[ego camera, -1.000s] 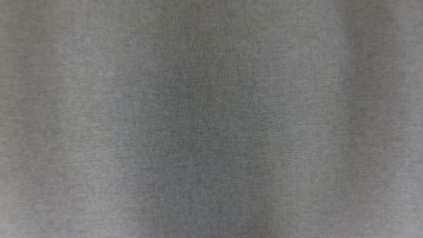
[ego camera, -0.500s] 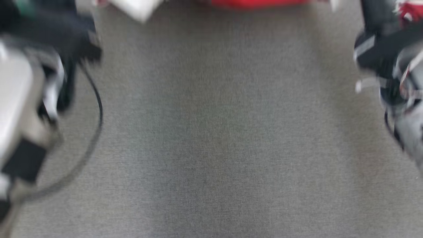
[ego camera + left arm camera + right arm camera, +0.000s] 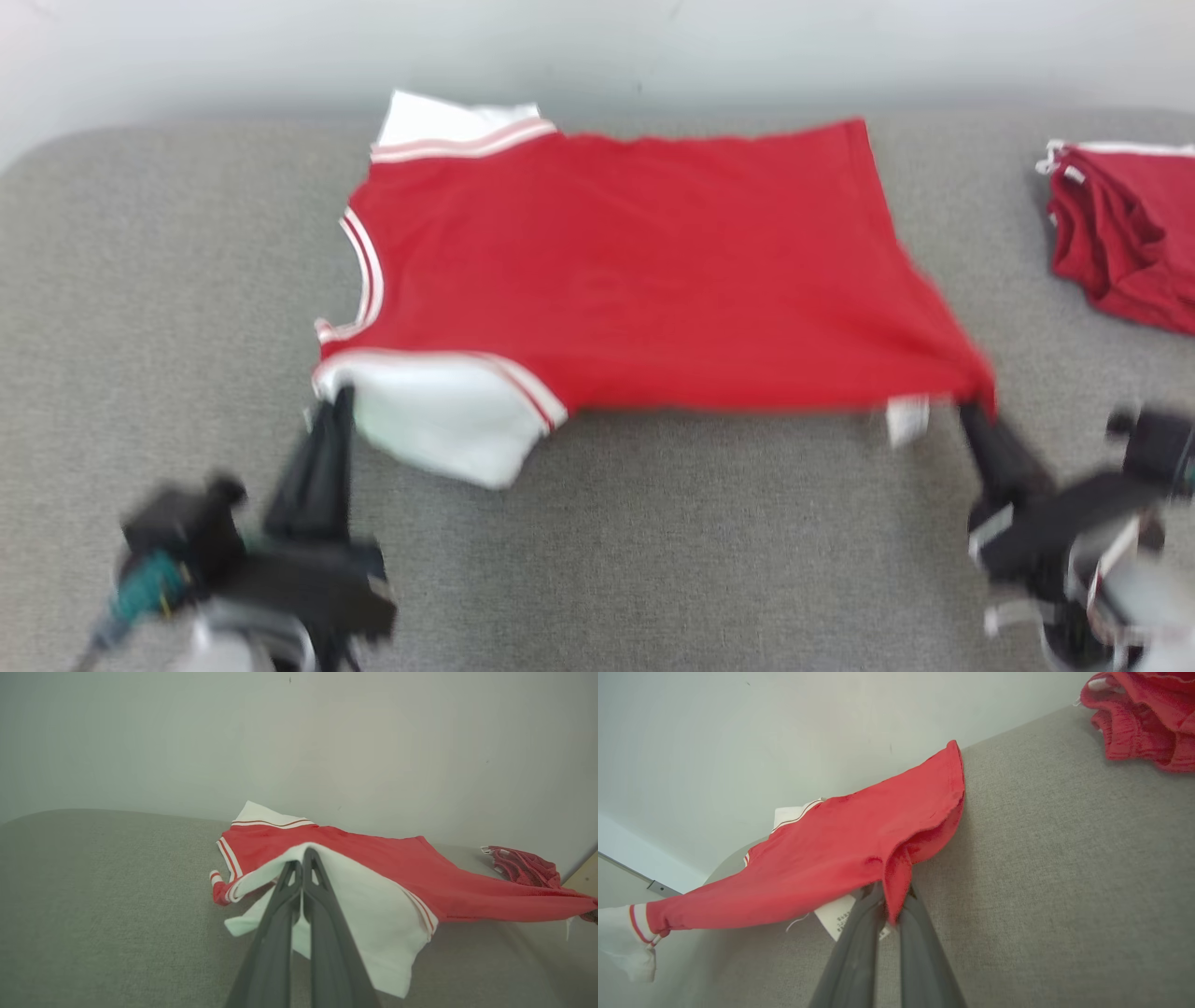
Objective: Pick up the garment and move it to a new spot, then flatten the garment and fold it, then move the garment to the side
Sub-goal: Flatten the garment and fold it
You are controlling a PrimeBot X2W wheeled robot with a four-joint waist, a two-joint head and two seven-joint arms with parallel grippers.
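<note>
Gripping, left: left gripper (image 3: 342, 397) pinched tight on near white sleeve (image 3: 439, 434), cloth draped over its tips.
Garment (image 3: 635, 261): red jersey with white striped trim, spread on grey padded surface (image 3: 653, 560); far edge by wall (image 3: 653, 47), near edge lifted.
Long axis: left to right; collar end left, hem right.
Gripping, right: right gripper (image 3: 969, 411) clamped on near hem corner; white label (image 3: 906, 420) just beside.
Far right: second red garment (image 3: 1130, 233), bunched, well apart.
</note>
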